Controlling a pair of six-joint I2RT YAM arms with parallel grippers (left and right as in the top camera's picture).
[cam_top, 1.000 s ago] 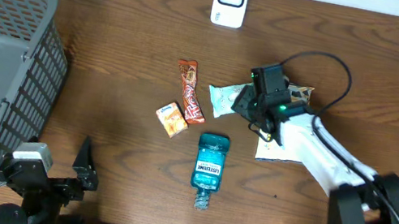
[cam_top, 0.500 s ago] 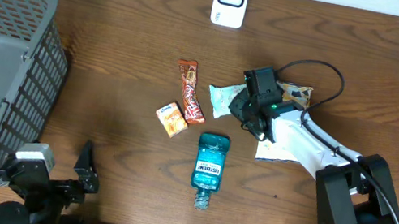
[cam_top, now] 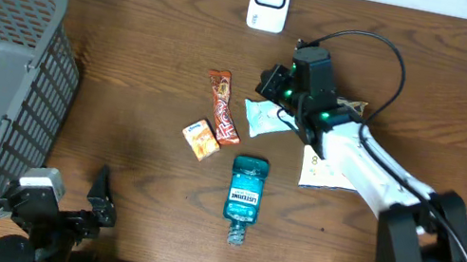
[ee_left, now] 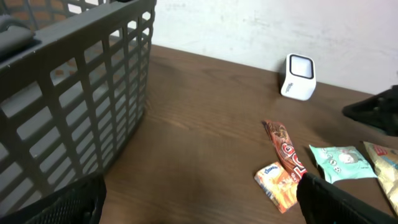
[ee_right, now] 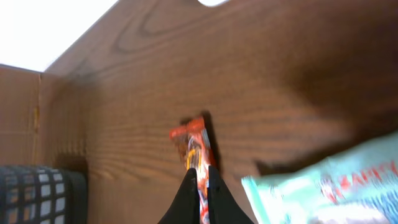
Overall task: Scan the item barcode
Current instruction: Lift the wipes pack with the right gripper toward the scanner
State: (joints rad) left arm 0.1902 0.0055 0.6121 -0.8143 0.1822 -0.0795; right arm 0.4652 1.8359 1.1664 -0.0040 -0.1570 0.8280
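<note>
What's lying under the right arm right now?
Visible: a cream packet sticking out below the right arm, the same packet's patterned end above it, and a mint packet by its wrist. The arm covers part of each; anything else beneath is hidden.

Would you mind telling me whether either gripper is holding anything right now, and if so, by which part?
Nothing is held. The right gripper is shut empty near the green packet; the left gripper stands open.
</note>
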